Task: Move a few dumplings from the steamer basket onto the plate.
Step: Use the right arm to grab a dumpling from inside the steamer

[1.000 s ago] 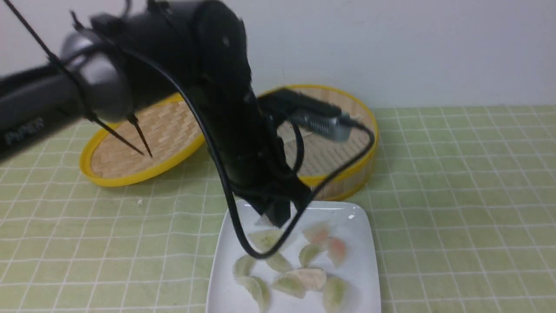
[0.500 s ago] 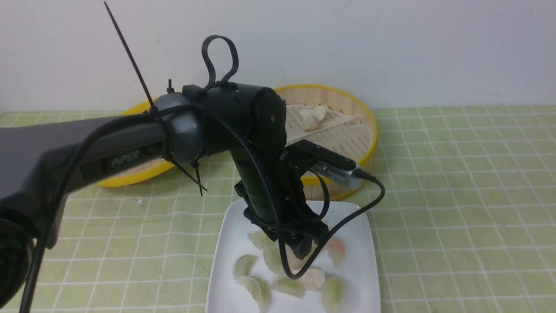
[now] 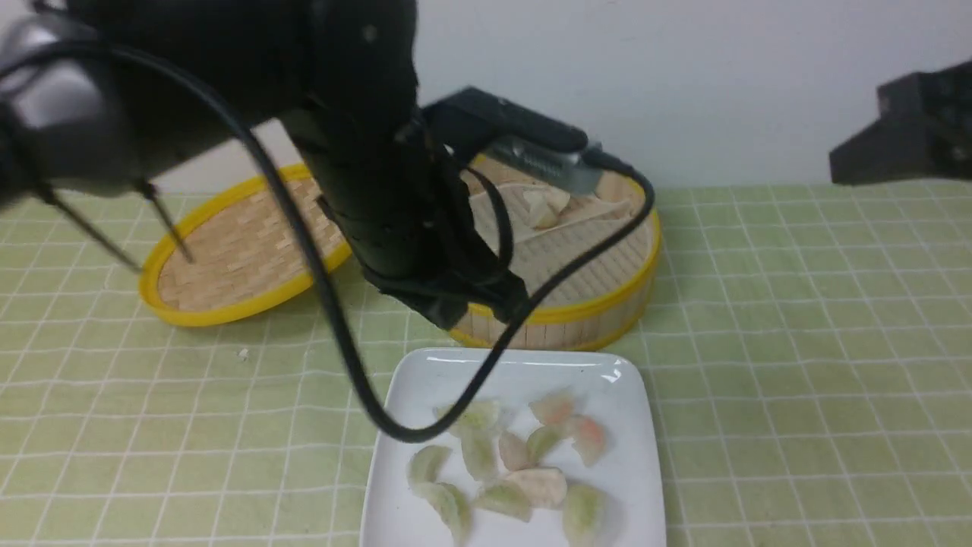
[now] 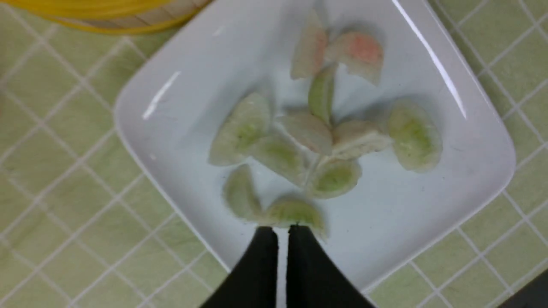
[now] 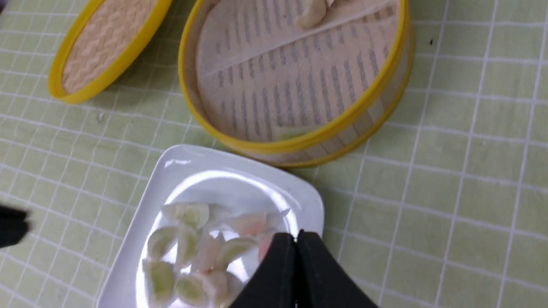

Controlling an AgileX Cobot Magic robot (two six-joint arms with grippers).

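The white square plate sits at the front with several dumplings in a loose heap. Most are green or pink tinted; cream-white dumplings lie in the middle. Behind the plate stands the steamer basket, with one cream dumpling at its far side. My left gripper hangs shut and empty above the plate's far edge and the basket's front rim. My right gripper is shut and empty, high up, well to the right of the plate.
The shallow woven lid lies to the basket's left. A green checked cloth covers the table. My right arm's dark body shows at the upper right. A pale scrap lies by the basket's front wall.
The left gripper went down to the plate, opened, then rose back toward the basket and shut. One more pale dumpling lies in the heap. The right arm has come into view at upper right.
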